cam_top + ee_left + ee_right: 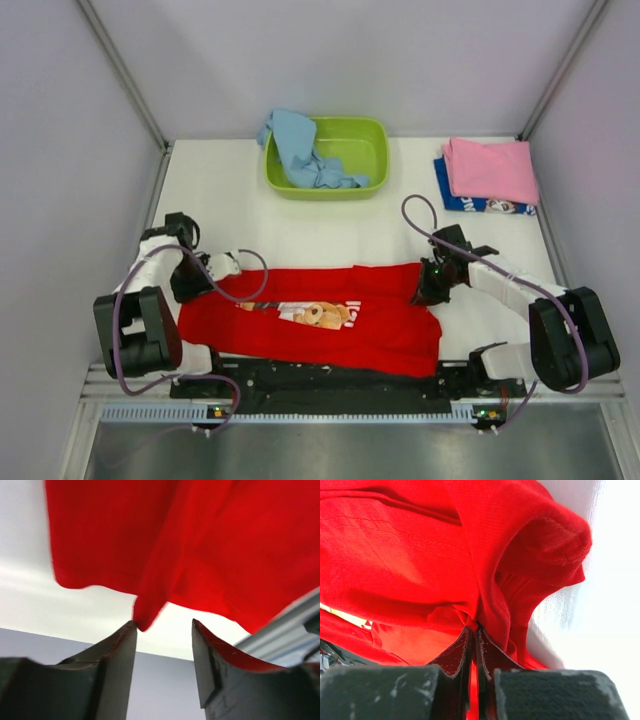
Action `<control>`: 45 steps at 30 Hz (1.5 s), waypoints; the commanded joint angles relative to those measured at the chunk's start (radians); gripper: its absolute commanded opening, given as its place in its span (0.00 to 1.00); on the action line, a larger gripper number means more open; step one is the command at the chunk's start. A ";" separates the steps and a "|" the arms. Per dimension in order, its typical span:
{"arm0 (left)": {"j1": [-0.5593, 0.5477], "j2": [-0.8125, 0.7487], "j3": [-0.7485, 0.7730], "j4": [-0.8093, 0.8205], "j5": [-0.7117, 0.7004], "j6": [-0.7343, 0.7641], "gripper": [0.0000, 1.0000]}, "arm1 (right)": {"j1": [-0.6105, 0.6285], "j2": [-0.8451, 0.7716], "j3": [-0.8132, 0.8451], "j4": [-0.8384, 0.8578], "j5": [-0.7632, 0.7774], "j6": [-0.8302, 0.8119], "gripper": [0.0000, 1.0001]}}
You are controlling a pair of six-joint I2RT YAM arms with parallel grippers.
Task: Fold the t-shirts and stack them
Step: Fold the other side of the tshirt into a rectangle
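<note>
Folding bright red printed cloth t-shirt [330,325], spread along worktop's near edge. Right gripper [428,293] pinching its right end. Left gripper [230,264] spread, cloth tip at one finger, ungripped. Next: left likely needs hold.

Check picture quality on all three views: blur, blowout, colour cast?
Top external: evenly lit, sharp, no harsh shadows on the red t-shirt. Left wrist: shirt hem and left gripper look soft, close to the lens. Right wrist: table blown out to white at right, stitching sharp, red tint on the right gripper.
</note>
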 commanded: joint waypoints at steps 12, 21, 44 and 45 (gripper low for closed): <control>-0.115 -0.034 0.178 -0.330 0.329 -0.099 0.61 | 0.004 -0.002 0.031 -0.002 0.030 -0.042 0.00; -0.210 0.019 0.012 0.033 0.050 -0.205 0.69 | 0.003 -0.030 0.027 0.009 0.030 -0.062 0.00; -0.170 0.124 0.121 -0.393 0.184 -0.203 0.62 | -0.042 -0.039 0.002 0.054 -0.022 -0.100 0.00; -0.172 0.118 0.109 -0.390 0.168 -0.203 0.62 | -0.045 -0.040 0.002 0.055 -0.022 -0.102 0.00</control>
